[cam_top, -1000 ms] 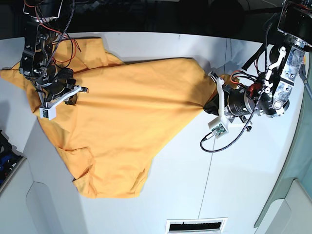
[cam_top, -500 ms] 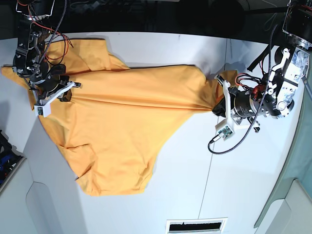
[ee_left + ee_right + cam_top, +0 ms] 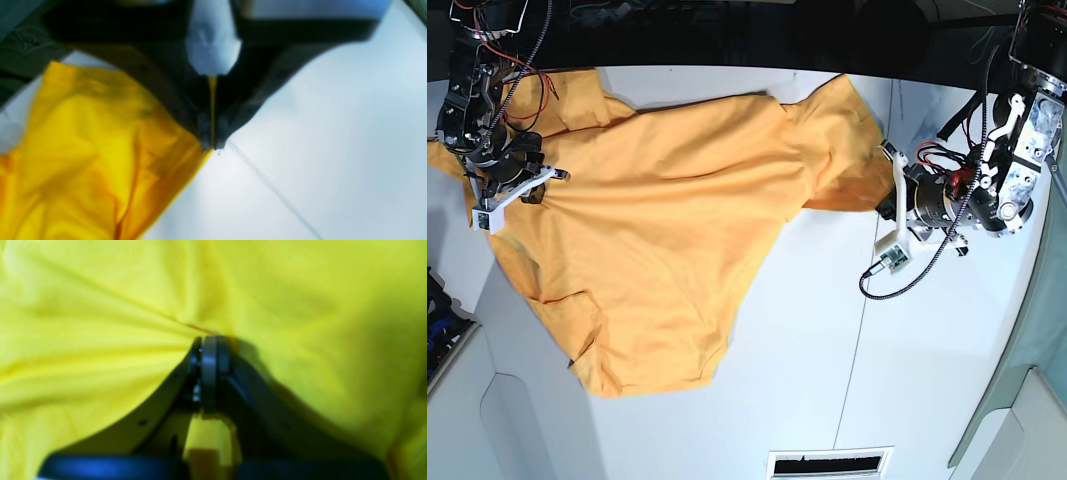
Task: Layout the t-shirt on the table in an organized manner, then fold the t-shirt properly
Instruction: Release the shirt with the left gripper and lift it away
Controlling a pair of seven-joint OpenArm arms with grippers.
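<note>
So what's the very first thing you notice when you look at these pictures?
The big orange-yellow t-shirt, sprawled and wrinkly across the left half of the white table. Then the two robot arms pinching it from opposite sides: the right gripper is shut on the cloth near the table's left edge, and the left gripper is shut on a corner at the shirt's other side.

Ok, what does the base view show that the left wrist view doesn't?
Only the base view shows the whole t-shirt spread between both arms, with the right gripper shut on its far side, and the vent slot at the near table edge. Only the left wrist view shows the left gripper up close, shut with a thin sliver of yellow cloth pinched between its fingers. Both show the white table with its thin seam line and the shirt's edge at the left gripper.
</note>
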